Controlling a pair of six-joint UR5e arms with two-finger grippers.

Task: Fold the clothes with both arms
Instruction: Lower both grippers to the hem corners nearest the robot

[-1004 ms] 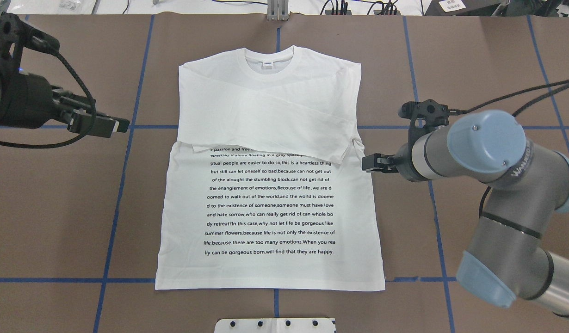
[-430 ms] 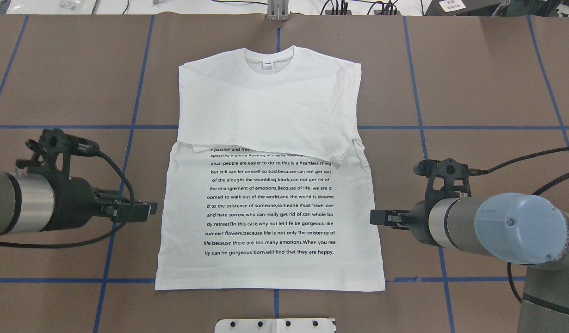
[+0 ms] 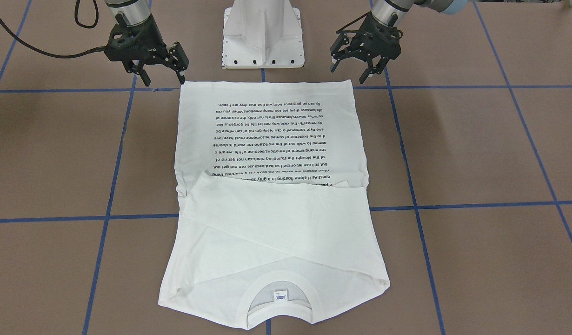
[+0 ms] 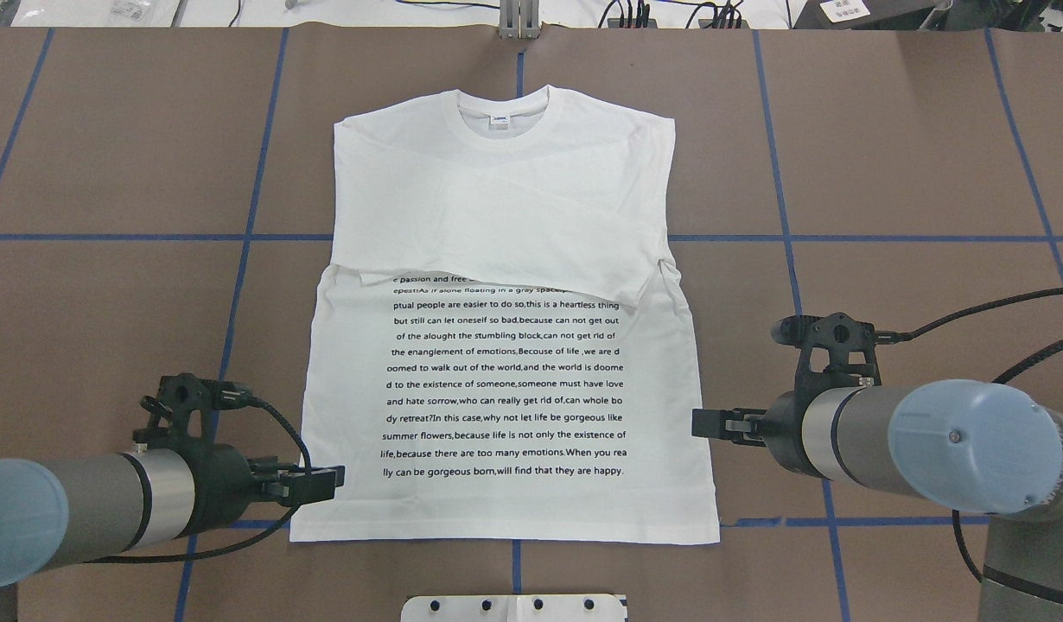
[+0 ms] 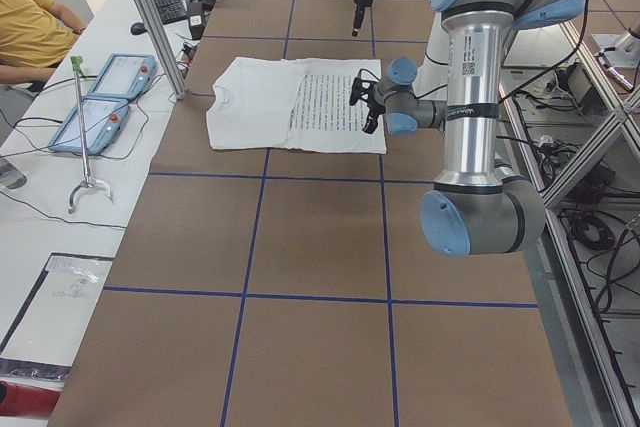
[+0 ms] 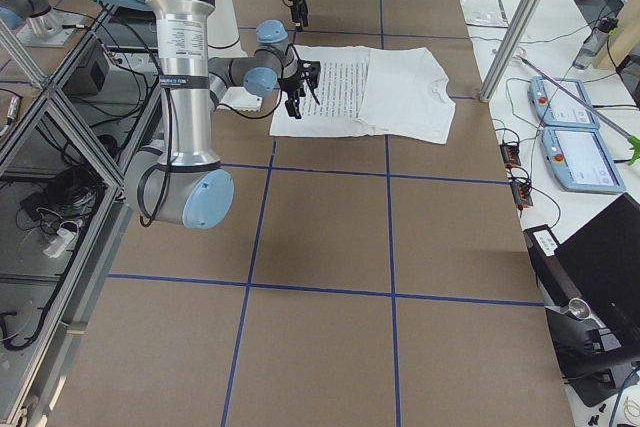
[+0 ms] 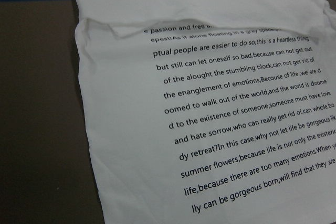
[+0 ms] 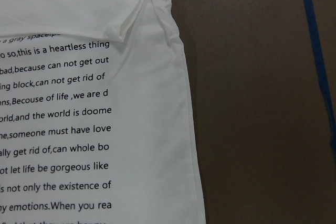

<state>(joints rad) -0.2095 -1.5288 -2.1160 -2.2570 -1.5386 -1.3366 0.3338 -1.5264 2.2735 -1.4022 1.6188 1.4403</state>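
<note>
A white long-sleeved T-shirt [image 4: 506,389] lies flat in the middle of the brown desk [image 4: 886,155], which is marked off by a blue tape grid [image 4: 786,259]. The printed side faces up. The hem is nearest the robot and the ribbed collar with its small neck label [image 4: 499,121] is at the far end. Both sleeves [image 4: 531,233] are folded across the chest and cover the top lines of black text [image 4: 506,384]. The left claw [image 4: 328,480] is at the shirt's left edge by the near hem corner, its fingers spread wide. The right claw [image 4: 703,424] is just beside the right edge, a little farther from the hem, and is also spread wide. Neither claw holds any cloth. The white pedestal base [image 3: 262,37] stands just behind the hem, between the two arms.
</note>
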